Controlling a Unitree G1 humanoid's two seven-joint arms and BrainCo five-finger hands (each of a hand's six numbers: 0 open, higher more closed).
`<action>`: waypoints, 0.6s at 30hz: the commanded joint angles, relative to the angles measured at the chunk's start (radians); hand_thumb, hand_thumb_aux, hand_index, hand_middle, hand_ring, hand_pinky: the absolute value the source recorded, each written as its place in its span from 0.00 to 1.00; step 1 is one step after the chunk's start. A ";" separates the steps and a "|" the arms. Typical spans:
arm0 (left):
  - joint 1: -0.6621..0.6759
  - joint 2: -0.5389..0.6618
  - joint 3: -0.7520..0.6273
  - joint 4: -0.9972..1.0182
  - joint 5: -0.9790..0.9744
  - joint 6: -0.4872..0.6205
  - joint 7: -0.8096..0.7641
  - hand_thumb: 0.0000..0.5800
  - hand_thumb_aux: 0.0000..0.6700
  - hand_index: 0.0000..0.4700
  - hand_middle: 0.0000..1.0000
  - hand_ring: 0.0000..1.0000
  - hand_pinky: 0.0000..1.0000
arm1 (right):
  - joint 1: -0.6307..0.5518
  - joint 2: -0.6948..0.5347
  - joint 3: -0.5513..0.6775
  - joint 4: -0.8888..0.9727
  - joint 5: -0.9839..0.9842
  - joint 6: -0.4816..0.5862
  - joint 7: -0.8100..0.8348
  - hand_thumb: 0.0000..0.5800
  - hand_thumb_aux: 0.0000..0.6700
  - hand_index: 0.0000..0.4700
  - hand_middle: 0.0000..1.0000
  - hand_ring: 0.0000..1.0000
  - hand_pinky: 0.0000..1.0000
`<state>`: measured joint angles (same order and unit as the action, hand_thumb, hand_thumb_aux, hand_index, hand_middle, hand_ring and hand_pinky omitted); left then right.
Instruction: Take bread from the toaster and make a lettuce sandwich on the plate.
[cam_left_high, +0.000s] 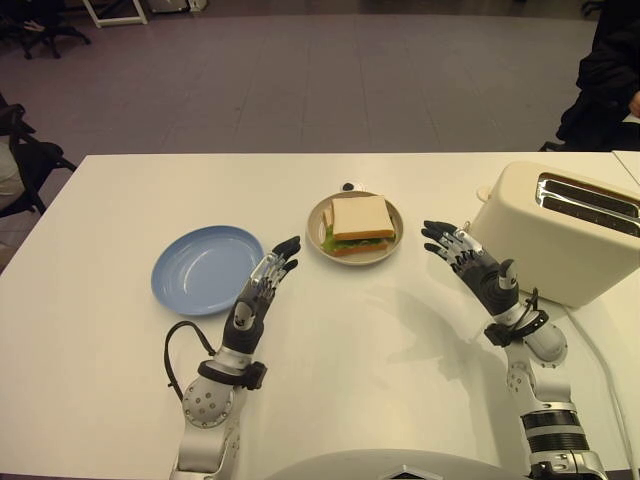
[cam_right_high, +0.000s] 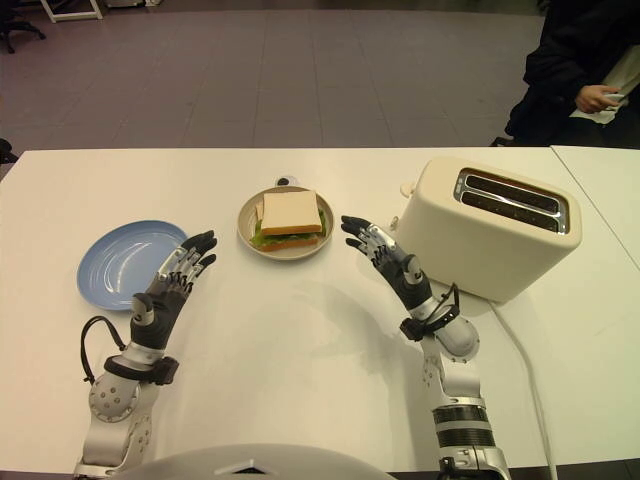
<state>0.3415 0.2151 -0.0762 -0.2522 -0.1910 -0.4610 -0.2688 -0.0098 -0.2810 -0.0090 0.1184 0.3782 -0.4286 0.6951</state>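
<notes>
We see the white-bread lettuce sandwich (cam_left_high: 360, 222) on the round tan plate (cam_left_high: 313, 230). Our left hand (cam_left_high: 255, 300) and right hand (cam_left_high: 480, 272) hold nothing, fingers spread.

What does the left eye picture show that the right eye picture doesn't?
Left eye: most of a black chair beside the left end of the table. Right eye: the whole toaster, with table showing past its right end. Both: the sandwich on its tan plate, the blue plate, and the open, empty left hand and right hand.
</notes>
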 joint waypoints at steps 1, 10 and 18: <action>0.006 -0.006 0.008 0.010 0.016 0.009 -0.004 0.00 0.00 0.00 0.00 0.00 0.00 | -0.010 0.003 -0.008 0.012 -0.009 -0.001 0.008 0.00 0.00 0.00 0.00 0.00 0.00; 0.003 -0.012 0.011 0.011 0.026 0.012 -0.012 0.00 0.00 0.00 0.00 0.00 0.00 | -0.013 0.007 -0.015 0.014 -0.009 0.001 0.007 0.00 0.00 0.00 0.00 0.00 0.00; 0.001 -0.012 0.013 0.017 0.029 0.011 -0.014 0.00 0.00 0.00 0.00 0.00 0.00 | -0.023 0.014 -0.020 0.020 -0.009 0.003 0.009 0.00 0.00 0.00 0.00 0.00 0.00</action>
<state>0.3413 0.2038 -0.0687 -0.2448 -0.1765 -0.4599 -0.2776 -0.0208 -0.2702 -0.0242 0.1315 0.3745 -0.4290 0.7028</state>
